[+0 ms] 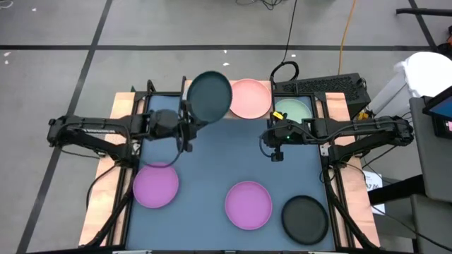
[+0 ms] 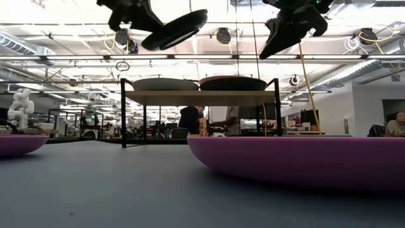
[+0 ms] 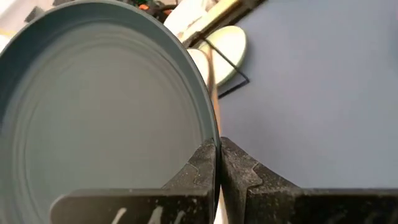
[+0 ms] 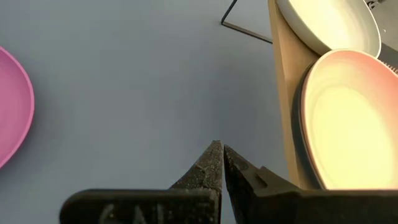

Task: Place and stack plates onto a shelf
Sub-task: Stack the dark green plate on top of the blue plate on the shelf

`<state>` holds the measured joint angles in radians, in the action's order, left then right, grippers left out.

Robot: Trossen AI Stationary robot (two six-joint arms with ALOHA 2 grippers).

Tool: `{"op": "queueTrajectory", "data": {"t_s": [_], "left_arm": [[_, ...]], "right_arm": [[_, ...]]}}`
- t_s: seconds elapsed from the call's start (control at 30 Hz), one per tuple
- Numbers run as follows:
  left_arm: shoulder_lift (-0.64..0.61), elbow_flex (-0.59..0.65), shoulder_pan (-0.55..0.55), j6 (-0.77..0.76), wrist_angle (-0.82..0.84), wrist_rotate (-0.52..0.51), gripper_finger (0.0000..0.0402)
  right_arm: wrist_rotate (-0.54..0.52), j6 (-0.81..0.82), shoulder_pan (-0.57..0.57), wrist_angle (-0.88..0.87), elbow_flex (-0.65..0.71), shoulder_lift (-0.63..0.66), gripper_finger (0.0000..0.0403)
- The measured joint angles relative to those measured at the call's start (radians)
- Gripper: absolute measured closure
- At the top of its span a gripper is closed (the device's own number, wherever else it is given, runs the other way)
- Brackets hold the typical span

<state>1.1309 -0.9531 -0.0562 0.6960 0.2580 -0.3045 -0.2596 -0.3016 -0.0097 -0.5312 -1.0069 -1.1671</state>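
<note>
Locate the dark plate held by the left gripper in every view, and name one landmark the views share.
High view: the dark plate sits upper centre, over the shelf's left end, beside the pink plate.
Low view: top centre, tilted, above the shelf.
Left wrist view: fills the left side, its rim clamped in the left gripper.
Right wrist view: not in it.
Shared landmark: the shelf.

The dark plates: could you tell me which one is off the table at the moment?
The dark plate pinched at its rim by the left gripper, tilted in the air near the shelf. The other dark plate lies flat on the table.
</note>
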Motion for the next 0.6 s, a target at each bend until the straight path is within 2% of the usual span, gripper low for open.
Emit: {"op": "queueTrajectory", "data": {"t_s": [0.23,0.4,0.6], "left_arm": [[0.003,0.000,-0.128,-0.081,-0.023,0.082,0.0394],[0.012,0.000,-0.207,-0.138,0.006,0.185,0.0394],[0.048,-0.001,-0.247,-0.163,0.020,0.234,0.0394]], "right_arm": [[0.000,0.000,0.000,0.000,0.000,0.000,0.0403],[0.000,0.000,0.000,0.000,0.000,0.000,0.0403],[0.000,0.001,0.000,0.000,0.000,0.000,0.0403]]}}
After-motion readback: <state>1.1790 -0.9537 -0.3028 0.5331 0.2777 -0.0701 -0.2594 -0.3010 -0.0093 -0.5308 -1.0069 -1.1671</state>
